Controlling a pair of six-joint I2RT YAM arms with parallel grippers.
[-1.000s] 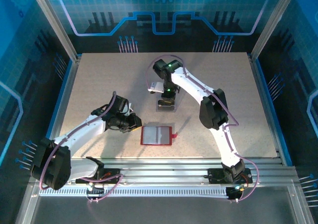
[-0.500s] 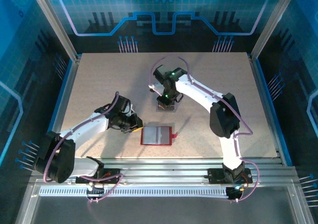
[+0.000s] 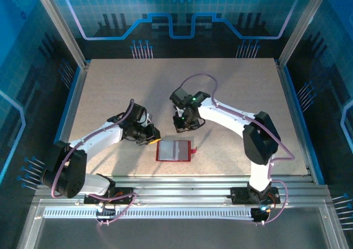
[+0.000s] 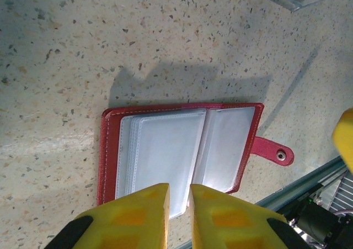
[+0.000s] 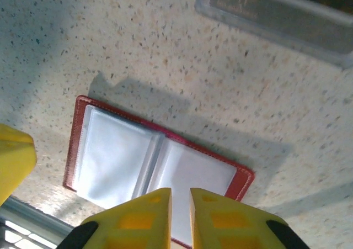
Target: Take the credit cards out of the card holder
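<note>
Presently, left gripper (image 4: 180,196) was noted just beside holder's far left corner, jaws drawn to narrow slit, nothing held. Card holder (image 4: 165,149) was found lying open and flat on table (image 3: 110,89), towards near edge, between both grippers; pale pockets appeared empty, no card edge seen; side tab (image 4: 273,151) unfastened. Right gripper (image 5: 180,199) was noted over holder's far side, jaws likewise narrow, nothing held. Clear tray (image 5: 276,11) was observed just beyond holder, dark card-like item inside; count not determinable. Judged: removal largely or wholly done; hidden inner pockets left to be checked.

Card holder (image 3: 174,150) lies open (pale pockets up), left gripper (image 3: 151,140) and right gripper (image 3: 183,128) near it.
</note>
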